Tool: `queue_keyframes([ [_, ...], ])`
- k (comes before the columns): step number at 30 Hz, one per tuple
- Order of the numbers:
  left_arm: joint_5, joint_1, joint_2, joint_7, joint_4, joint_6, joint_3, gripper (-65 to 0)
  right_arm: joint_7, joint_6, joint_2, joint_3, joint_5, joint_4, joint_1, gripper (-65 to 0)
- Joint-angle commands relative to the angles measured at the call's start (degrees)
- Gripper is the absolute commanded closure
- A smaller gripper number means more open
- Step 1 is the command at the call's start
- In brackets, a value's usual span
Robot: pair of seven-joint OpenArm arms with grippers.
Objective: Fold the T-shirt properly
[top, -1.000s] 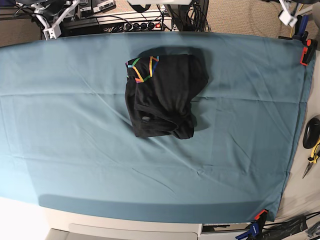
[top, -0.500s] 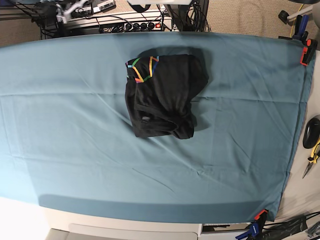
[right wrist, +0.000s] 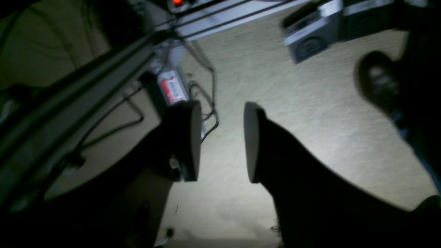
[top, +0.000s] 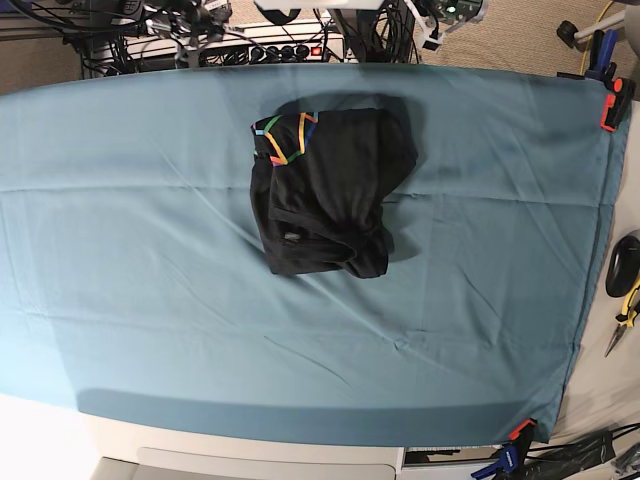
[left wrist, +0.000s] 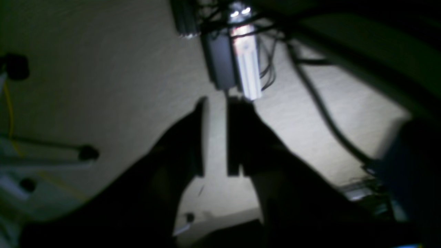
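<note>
The T-shirt [top: 335, 185] lies as a compact, uneven bundle on the teal cloth [top: 150, 300] that covers the surface, toward its far side in the base view. The striped neckline trim [top: 287, 140] shows at the upper left corner of that view; a loose fold protrudes at the upper right, and the lower edge is irregular.

Both arms are clear of the garment. The jaws of the left gripper [left wrist: 216, 137] stand slightly apart with nothing between them; the jaws of the right gripper [right wrist: 222, 143] are parted more widely, also empty.

The step in hand is judged to be the start of the folding, the T-shirt being still crumpled. To perform it well, the bundle should first be opened out and spread flat. The protruding fold should be drawn outward with a low, light approach, gripping only the outer layer while the other arm steadies the body of the bundle. Pinching several layers, or pulling upward, could bunch the cloth further. Pressing down gently is preferable to tugging, since soft cotton shifts easily.
</note>
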Motion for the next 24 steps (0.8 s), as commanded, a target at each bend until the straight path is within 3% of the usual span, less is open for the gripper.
queue_keyframes([
  [1, 0.2, -0.92, 0.44, -0.81, -1.86, 0.35, 0.04, -7.9, 0.87, -1.01, 0.33, 0.07, -0.87, 0.17, 0.39, -21.3],
  [5, 0.52, -4.9, 2.14, -3.72, -8.87, 1.6, 0.04, -7.9, 1.68, -7.15, -0.46, 0.13, -1.95, 0.17, 1.16, -21.3],
  [8, 0.74, -6.86, 3.48, -3.98, -11.1, 2.4, 0.04, -7.9, 1.68, -9.62, -0.39, 0.13, -2.1, 0.17, 1.16, -21.3],
  [14, 1.18, -9.62, 5.4, -4.44, -12.26, 2.91, 0.04, -7.9, 1.68, -10.01, -0.42, 0.13, -2.12, 0.17, 1.16, -21.3],
  [24, 1.11, -9.88, 5.64, -4.85, -12.37, 3.23, 0.04, -7.9, 1.7, -10.01, -0.44, 0.13, -2.1, 0.17, 1.18, -21.3],
])
